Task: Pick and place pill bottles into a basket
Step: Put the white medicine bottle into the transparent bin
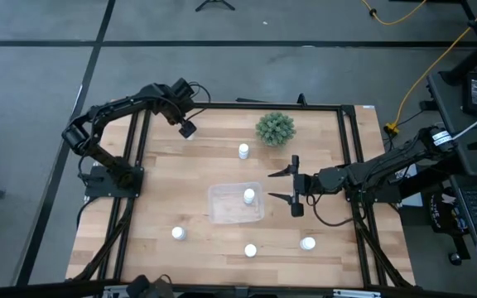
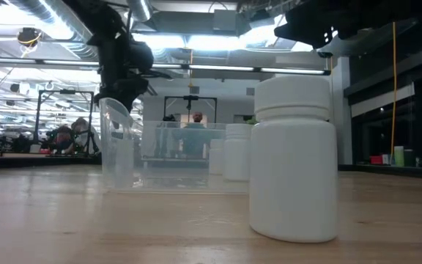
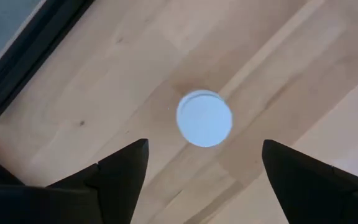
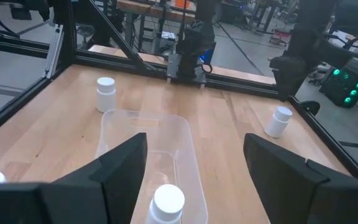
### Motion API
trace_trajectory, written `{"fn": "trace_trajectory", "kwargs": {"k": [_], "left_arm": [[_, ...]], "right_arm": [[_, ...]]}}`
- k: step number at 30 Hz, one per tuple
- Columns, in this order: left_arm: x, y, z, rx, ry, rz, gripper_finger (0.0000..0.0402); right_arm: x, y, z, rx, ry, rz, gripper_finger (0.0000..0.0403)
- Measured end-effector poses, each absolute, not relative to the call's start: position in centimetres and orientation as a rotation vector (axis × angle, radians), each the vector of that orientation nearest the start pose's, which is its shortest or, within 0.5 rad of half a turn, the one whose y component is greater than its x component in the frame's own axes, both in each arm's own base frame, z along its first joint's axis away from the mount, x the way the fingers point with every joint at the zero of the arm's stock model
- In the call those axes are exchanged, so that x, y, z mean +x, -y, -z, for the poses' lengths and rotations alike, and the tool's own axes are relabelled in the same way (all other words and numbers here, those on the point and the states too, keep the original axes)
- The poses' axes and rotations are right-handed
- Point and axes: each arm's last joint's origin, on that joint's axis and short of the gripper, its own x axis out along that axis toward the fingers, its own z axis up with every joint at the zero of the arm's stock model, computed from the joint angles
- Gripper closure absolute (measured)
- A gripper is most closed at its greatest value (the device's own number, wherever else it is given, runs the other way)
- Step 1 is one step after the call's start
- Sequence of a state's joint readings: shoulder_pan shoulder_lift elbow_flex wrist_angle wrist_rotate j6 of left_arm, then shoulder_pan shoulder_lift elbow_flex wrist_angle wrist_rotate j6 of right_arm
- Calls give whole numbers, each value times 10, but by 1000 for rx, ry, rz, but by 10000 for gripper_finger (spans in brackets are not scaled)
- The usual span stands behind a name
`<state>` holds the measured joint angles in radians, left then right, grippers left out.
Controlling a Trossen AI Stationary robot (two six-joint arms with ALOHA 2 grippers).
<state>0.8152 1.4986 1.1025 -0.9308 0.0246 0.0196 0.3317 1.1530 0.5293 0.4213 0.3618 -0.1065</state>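
From above, 1 white bottle (image 1: pixel 249 196) stands inside the clear basket (image 1: pixel 222 209) mid-bench (image 1: pixel 205 161); 5 more stand around it. The right claw (image 1: pixel 293 185), fingers apart, hovers just beside the basket.

Left wrist view: the left claw (image 3: pixel 201 165), fingers apart, hangs over a round white cap (image 3: pixel 204 118) on pale wood.

Low view: a smooth cylindrical bottle (image 2: pixel 294 161) stands nearest.
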Motion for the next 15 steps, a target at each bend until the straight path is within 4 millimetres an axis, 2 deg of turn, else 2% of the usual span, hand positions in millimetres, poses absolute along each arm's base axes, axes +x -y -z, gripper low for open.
{"fn": "trace_trajectory", "kwargs": {"k": [7, 15], "left_arm": [[191, -202, -231, -528, -1231, -663, 78], [202, -212, -199, -549, -1338, -622, 77]], "right_arm": [[230, -68, -231, -178, -192, 20, 132], [230, -68, -231, -179, -192, 20, 132]]}}
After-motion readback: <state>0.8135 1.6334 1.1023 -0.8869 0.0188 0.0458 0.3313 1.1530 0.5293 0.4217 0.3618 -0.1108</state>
